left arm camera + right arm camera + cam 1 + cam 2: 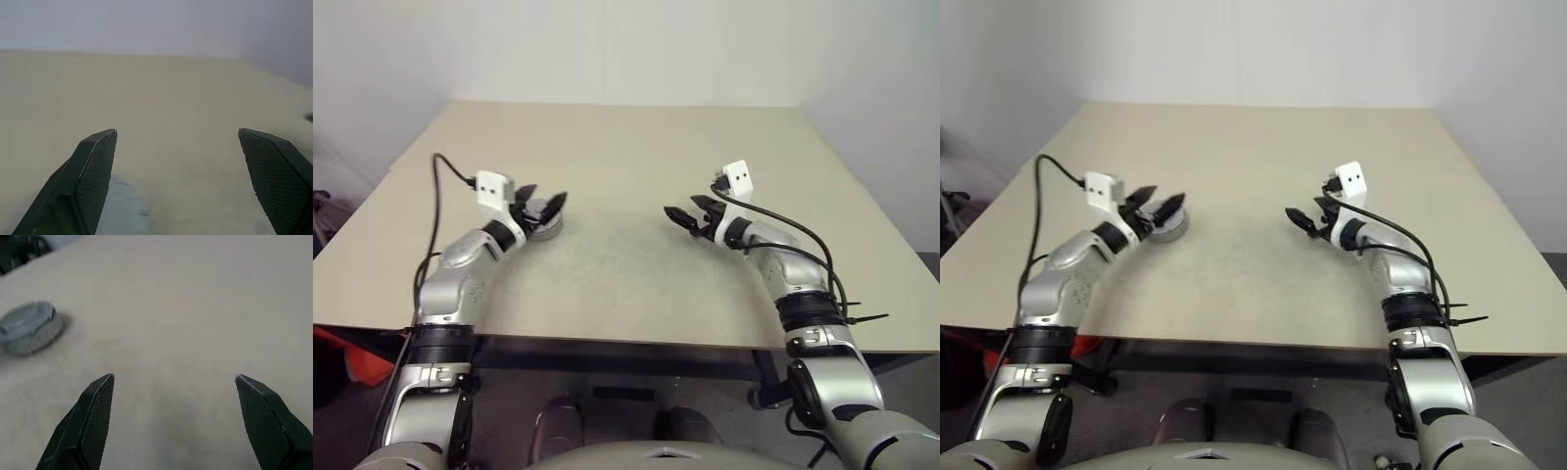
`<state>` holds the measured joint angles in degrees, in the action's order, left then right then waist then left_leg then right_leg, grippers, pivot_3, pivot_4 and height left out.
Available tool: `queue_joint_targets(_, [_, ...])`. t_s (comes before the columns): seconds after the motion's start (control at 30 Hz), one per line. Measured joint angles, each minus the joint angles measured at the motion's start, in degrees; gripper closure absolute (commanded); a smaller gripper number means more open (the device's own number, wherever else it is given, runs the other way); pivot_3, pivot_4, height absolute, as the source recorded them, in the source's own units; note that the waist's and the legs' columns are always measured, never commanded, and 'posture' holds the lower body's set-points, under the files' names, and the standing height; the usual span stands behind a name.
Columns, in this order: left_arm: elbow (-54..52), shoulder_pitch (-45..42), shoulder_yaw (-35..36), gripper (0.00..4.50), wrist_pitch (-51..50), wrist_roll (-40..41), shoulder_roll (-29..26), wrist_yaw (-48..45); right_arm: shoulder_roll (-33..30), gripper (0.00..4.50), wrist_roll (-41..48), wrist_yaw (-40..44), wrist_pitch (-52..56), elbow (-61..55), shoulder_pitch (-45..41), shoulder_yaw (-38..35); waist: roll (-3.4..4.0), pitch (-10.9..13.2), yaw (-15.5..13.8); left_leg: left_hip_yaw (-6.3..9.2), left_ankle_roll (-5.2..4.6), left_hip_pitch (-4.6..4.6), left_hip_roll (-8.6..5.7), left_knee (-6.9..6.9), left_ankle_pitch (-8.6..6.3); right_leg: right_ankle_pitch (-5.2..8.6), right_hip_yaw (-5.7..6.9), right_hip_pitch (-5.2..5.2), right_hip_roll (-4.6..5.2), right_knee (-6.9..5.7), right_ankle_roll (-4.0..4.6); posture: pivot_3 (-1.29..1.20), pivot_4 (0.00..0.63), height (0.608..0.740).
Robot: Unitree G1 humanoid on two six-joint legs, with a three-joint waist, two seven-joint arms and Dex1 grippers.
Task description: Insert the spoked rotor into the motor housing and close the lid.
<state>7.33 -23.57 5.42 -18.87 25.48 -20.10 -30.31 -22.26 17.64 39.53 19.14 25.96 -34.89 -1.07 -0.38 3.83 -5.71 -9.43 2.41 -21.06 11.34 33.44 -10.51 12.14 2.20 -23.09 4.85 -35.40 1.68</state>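
A small round grey puck point(546, 229) lies on the beige table point(626, 147), left of centre. It looks like the motor housing with its lid on top. The spoked rotor is hidden. My left gripper point(545, 199) hovers just above and behind the puck, pointing level toward the middle, open and empty. From the left wrist, the puck point(124, 208) is a grey blur under one finger. My right gripper point(683, 209) stands open and empty on the table's right half, pointing left toward the puck point(29, 328) and well apart from it.
The table's near edge point(626, 343) runs just below both forearms. Black cables point(437, 206) loop from each wrist camera. Pale walls stand behind the table's far edge.
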Motion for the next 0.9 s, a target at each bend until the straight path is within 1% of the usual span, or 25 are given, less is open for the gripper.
queue_joint_targets(0.1, [0.63, 0.04, -3.81, 0.29, 2.57, -2.78, 1.93, -2.11, -3.34, 0.06, -2.14, 2.68, -2.84, 1.29, 0.00, 0.09, 0.01, -0.01, 0.19, -0.02, -0.01, 0.06, 0.01, 0.08, 0.02, -0.03, -0.04, 0.01, 0.00, -0.08, 0.06, 0.00, 0.000, 0.740])
queue_joint_targets(0.2, [2.40, 0.12, -6.06, 0.29, 4.43, -5.04, 3.30, -3.33, -4.47, 0.06, -3.95, 3.76, -4.84, 2.89, 0.21, 0.09, 0.01, -0.01, 0.32, -0.02, -0.03, 0.07, 0.08, 0.24, 0.01, -0.05, -0.04, 0.01, -0.04, -0.20, 0.10, 0.00, 0.000, 0.740])
queue_joint_targets(0.33, [5.57, 0.03, -6.78, 0.29, 6.82, -6.83, 4.90, -3.67, -4.46, 0.06, -4.86, 5.38, -6.08, 2.82, 1.47, 0.22, 0.03, -0.02, 0.19, -0.02, -0.13, 0.02, 0.12, 0.48, -0.05, -0.06, -0.03, 0.01, -0.04, -0.29, 0.12, 0.00, 0.000, 0.740])
queue_joint_targets(0.4, [7.32, -0.36, -7.03, 0.29, 7.94, -7.92, 5.16, -3.88, -4.41, 0.06, -5.18, 5.89, -6.18, 2.47, 2.51, 0.42, 0.03, -0.02, 0.17, -0.02, -0.40, -0.05, 0.14, 0.68, -0.21, -0.07, -0.03, 0.01, -0.03, -0.32, 0.12, 0.00, 0.000, 0.740])
queue_joint_targets(0.9, [13.38, -4.45, -7.08, 0.29, 12.23, -10.84, 7.34, -4.52, -4.49, 0.06, -6.98, 5.60, -7.49, 1.37, 3.70, 0.71, 0.04, -0.03, 0.15, -0.03, -0.51, -0.04, 0.13, 0.76, -0.27, -0.09, -0.03, 0.05, 0.00, -0.34, 0.14, 0.00, 0.000, 0.740])
